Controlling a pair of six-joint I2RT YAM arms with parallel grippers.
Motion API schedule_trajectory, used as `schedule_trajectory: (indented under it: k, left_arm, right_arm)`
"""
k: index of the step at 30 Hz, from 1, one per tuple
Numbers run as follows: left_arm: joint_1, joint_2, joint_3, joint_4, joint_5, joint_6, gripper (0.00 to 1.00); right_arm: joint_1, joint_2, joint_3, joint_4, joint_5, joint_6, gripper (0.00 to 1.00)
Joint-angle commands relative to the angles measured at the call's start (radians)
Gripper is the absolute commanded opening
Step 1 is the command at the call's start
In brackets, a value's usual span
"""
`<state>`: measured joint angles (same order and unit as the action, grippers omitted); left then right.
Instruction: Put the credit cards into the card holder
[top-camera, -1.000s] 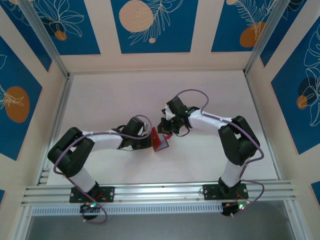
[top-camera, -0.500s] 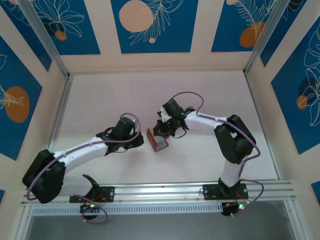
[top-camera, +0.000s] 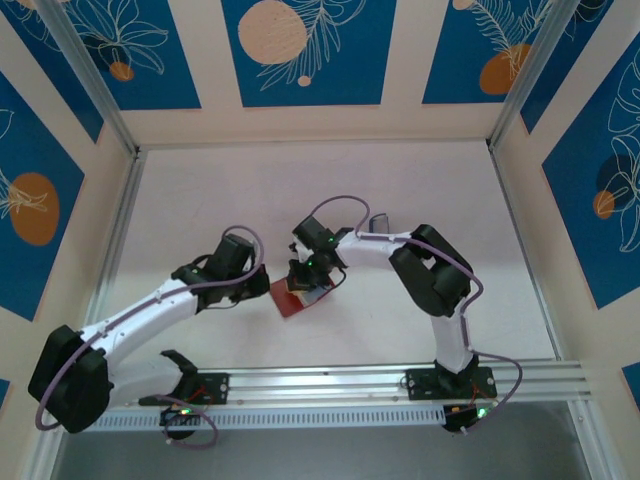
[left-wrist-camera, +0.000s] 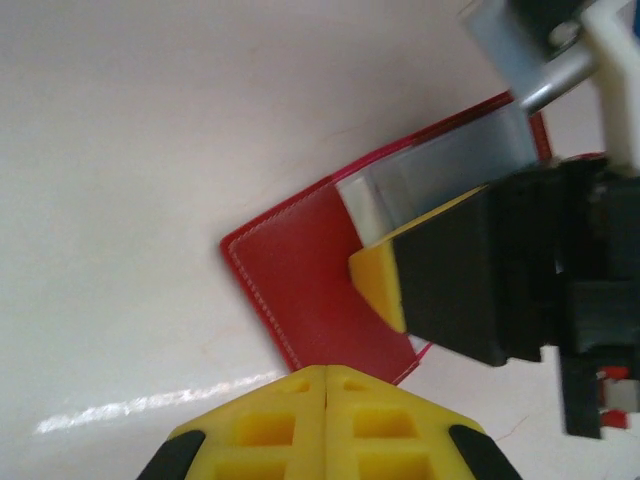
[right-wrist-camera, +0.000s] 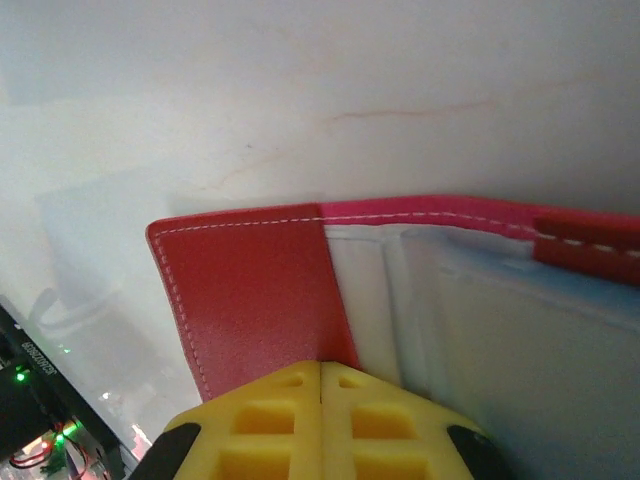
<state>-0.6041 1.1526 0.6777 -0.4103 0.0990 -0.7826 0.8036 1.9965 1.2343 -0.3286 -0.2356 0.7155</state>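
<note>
Wallet (top-camera: 284, 303) sits open mid-table, right gripper (right-wrist-camera: 320, 374) pinched shut on its edge, left gripper (left-wrist-camera: 328, 378) closed and empty just left of it. A firm pinch with the sleeves (right-wrist-camera: 480, 320) held apart should let a card slide in flat.

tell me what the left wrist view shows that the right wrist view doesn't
Left wrist adds: the right pincer seen from outside, its yellow tip down on the red card holder, and the left pincer shut at the bottom edge. Right wrist adds: a close look across the holder's pale clear sleeves, plus green-lit electronics at lower left. Shared: the open card holder lying on the pale table.
</note>
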Motion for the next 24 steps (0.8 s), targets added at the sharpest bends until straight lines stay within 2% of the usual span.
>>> schedule_trajectory:
  k: [1, 7, 16, 21, 24]
  left_arm:
    - [0.006, 0.074, 0.061, 0.001, 0.033, 0.031, 0.00]
    - [0.000, 0.254, 0.072, 0.153, 0.095, 0.019, 0.00]
    - [-0.014, 0.441, 0.075, 0.255, 0.084, 0.014, 0.00]
    - [-0.016, 0.525, 0.063, 0.281, 0.057, 0.042, 0.00]
    - [-0.017, 0.524, 0.040, 0.280, 0.029, 0.056, 0.00]
  right_arm:
    - [-0.021, 0.001, -0.011, -0.046, 0.029, 0.023, 0.00]
    - [-0.049, -0.008, -0.036, -0.034, -0.002, 0.047, 0.00]
    - [-0.099, -0.047, -0.075, 0.013, -0.082, 0.078, 0.00]
    - [-0.100, -0.084, -0.026, -0.088, -0.017, 0.018, 0.00]
    - [-0.111, -0.110, 0.019, -0.178, 0.072, -0.043, 0.00]
